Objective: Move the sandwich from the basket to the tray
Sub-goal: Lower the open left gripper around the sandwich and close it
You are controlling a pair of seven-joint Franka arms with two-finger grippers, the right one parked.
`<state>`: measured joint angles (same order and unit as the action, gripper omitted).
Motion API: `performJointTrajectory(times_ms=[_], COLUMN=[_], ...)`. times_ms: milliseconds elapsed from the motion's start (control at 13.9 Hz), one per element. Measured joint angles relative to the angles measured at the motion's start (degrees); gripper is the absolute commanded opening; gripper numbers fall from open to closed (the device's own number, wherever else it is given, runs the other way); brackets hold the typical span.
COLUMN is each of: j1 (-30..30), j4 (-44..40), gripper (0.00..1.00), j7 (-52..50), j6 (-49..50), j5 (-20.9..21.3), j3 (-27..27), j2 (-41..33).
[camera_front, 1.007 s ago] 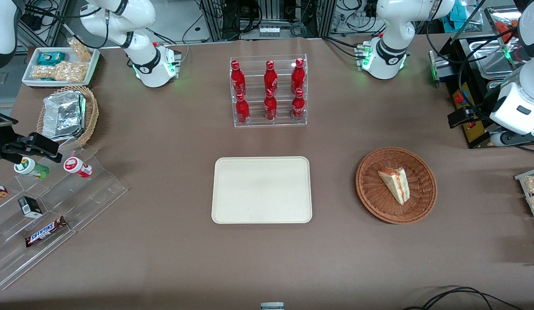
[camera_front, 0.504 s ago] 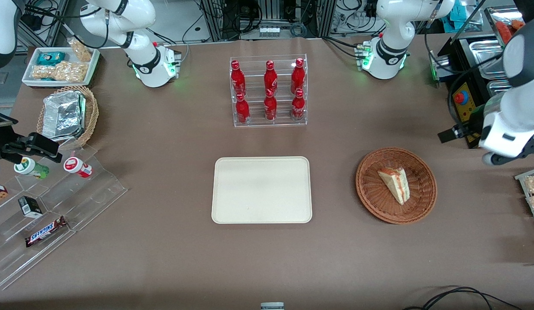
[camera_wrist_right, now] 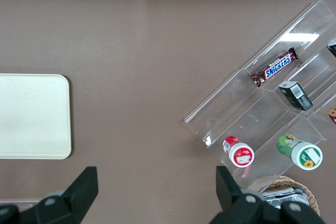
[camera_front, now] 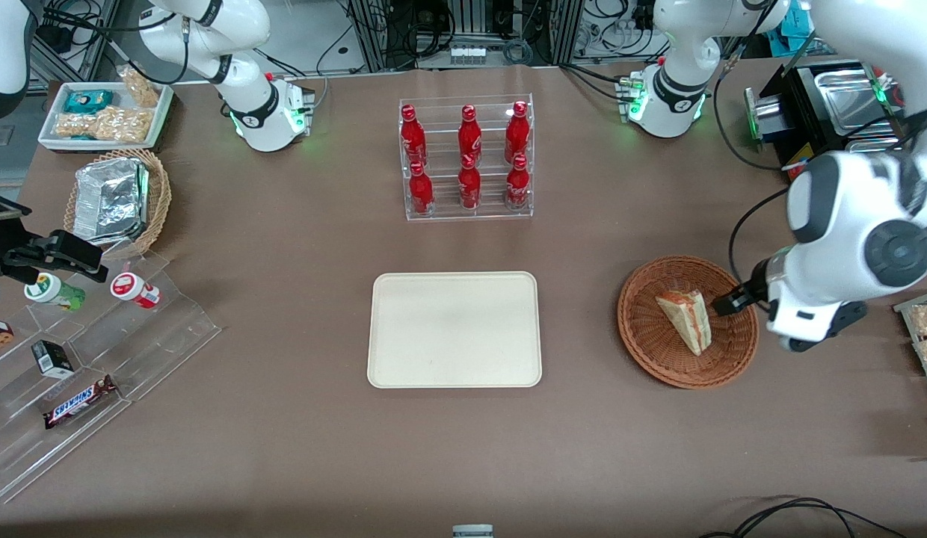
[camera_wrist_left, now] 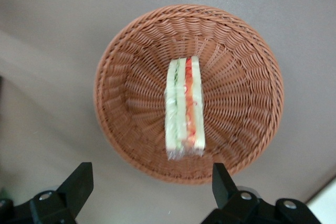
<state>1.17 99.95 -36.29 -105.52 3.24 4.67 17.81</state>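
The sandwich (camera_front: 688,317), a pale wedge wrapped in clear film with orange-red and green filling, lies in the round reddish-brown basket (camera_front: 643,351). The wrist view looks down on the sandwich (camera_wrist_left: 184,108) with its layered edge up, inside the basket (camera_wrist_left: 126,103). My left gripper (camera_front: 806,329) hangs above the table just off the basket's rim, toward the working arm's end. Its fingers stand wide open with nothing between them (camera_wrist_left: 151,174). The cream tray (camera_front: 454,329) lies bare at the table's middle and also shows in the right wrist view as the tray (camera_wrist_right: 31,116).
A clear rack of red bottles (camera_front: 467,161) stands farther from the camera than the tray. A stepped acrylic display (camera_front: 97,359) with snacks, a tan basket with foil (camera_front: 119,198) and a white snack tray (camera_front: 105,112) sit toward the parked arm's end. Black equipment (camera_front: 830,112) stands near the working arm.
The left arm has swung in from the table's end and come down toward the camera. Its gripper now hangs beside the basket's rim. The sandwich has not moved.
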Motion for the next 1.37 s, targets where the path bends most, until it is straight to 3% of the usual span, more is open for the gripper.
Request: performJointTrajectory(times_ms=[935,1367], j1=[-0.01,0.04], j4=[3.76,9.90], gripper=[1.00,1.00], j7=[-3.64,-5.94], j6=[-11.67,-20.01], j5=[-0.01,-0.01], j3=[-0.04,0.00], j2=[8.03,8.51])
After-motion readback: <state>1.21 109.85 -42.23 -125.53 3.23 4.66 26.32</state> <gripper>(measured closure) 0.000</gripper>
